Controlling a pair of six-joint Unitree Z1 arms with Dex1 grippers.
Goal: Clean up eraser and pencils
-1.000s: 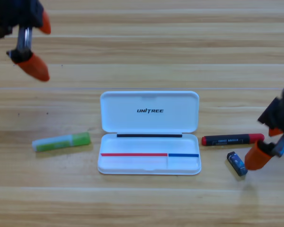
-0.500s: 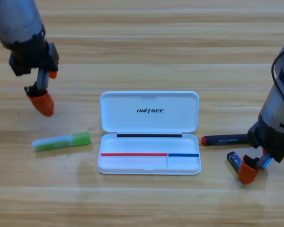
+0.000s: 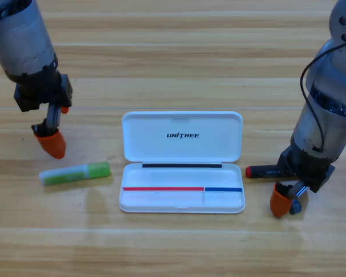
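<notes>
The light green pencil [image 3: 75, 173] lies flat to the left of the open white case [image 3: 161, 199]. My left gripper [image 3: 57, 127] hangs open just above and to the left of it, touching nothing. Only the left part of the black-and-red pencil [image 3: 264, 171] shows right of the case; the right arm covers the rest. My right gripper [image 3: 288, 202] points down at the eraser [image 3: 296, 205]. A dark sliver of the eraser shows beside the one orange tip in view. The eraser is not held.
The case's lid [image 3: 181, 124] stands folded back toward the far side, and the tray lies toward the near edge. Both arms come in from the upper corners, the right one bulky over the table's right side.
The right arm has swung left and down over the eraser, now covering it and the black pencil's right end. The left gripper sank well down toward the green pencil.
</notes>
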